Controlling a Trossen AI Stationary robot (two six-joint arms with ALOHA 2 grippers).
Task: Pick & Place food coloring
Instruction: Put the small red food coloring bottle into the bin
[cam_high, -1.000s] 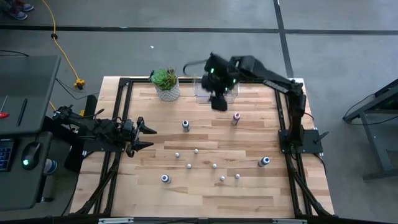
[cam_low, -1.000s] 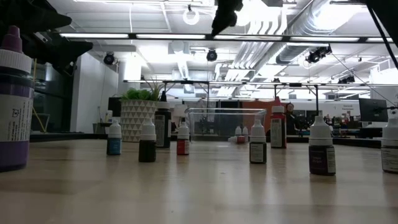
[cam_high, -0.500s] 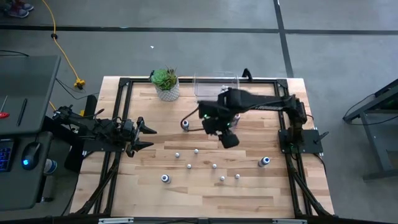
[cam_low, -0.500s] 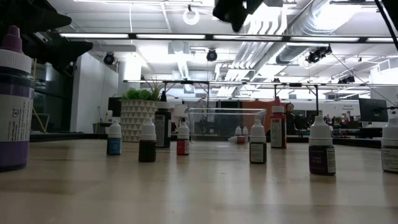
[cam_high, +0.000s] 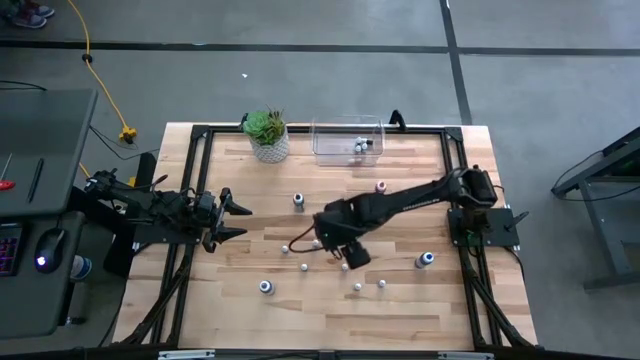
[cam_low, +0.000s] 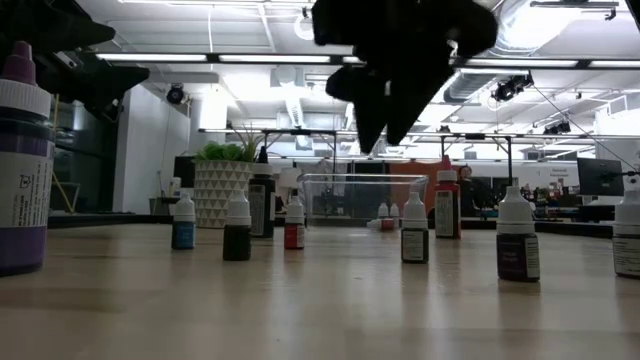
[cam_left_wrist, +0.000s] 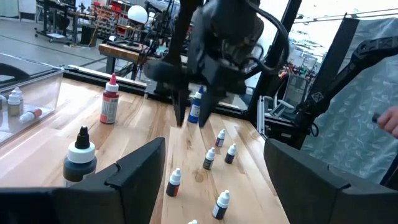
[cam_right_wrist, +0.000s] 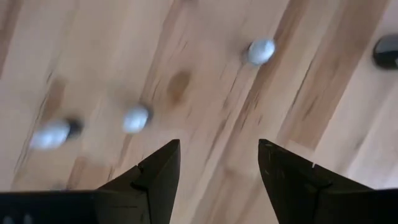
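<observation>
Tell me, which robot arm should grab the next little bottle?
The right one, probably. The right gripper hangs with jaws open above the small bottles mid-table, while the left gripper waits at the table's left edge.

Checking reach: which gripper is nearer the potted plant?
Left. The left gripper sits at the table's left edge, below the potted plant. The right gripper hangs mid-table over the small bottles, farther off.

The worktop (cam_high: 400, 305) is pale wood with darker grain streaks and a black frame (cam_high: 200, 132). Bottles (cam_low: 414, 229) have white caps over dark, blue or red bodies. The plant (cam_high: 266, 126) is green in a white patterned pot. The bin (cam_high: 347, 141) is clear.
</observation>
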